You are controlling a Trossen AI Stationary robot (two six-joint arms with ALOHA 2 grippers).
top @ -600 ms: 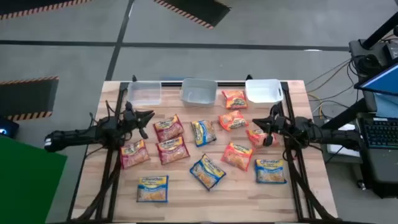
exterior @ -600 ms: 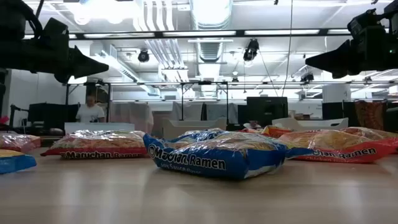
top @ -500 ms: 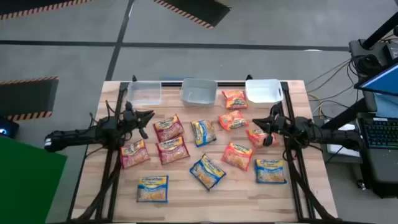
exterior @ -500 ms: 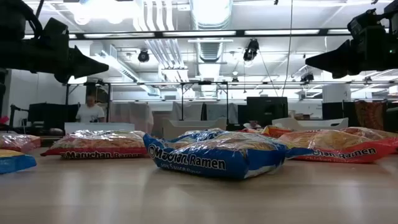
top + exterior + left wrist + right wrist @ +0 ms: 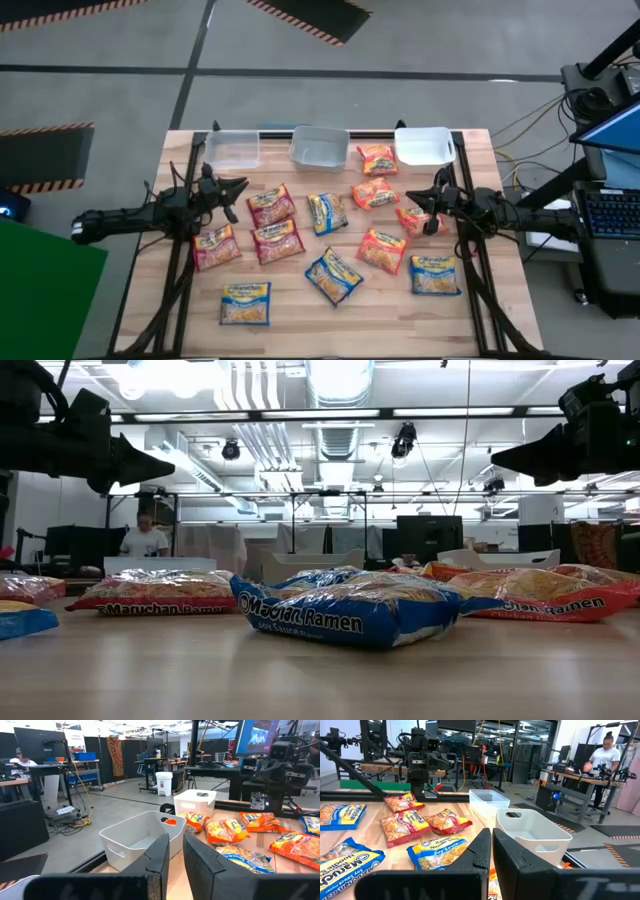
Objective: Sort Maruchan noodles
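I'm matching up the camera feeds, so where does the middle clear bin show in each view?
High view: the middle bin sits at the table's far edge, centre of three.
Low view: behind the packets, near centre.
Left wrist view: the nearest bin.
Right wrist view: the nearer bin.
Shared landmark: the right bin beside it, seen in every view but the right wrist view.

The blue packet (image 5: 350,610) lying nearest in the low view reads "Maruchan Ramen" in white letters along its front edge. The red packet (image 5: 155,592) behind it toward the worktop's left edge carries "Maruchan Ramen" in white too. An orange packet (image 5: 545,595) toward the right edge shows "Ramen". In the right wrist view, a blue-and-yellow packet (image 5: 437,851) reads "Ramen, Soy Sauce", and another blue packet (image 5: 345,862) reads "Maruchan".
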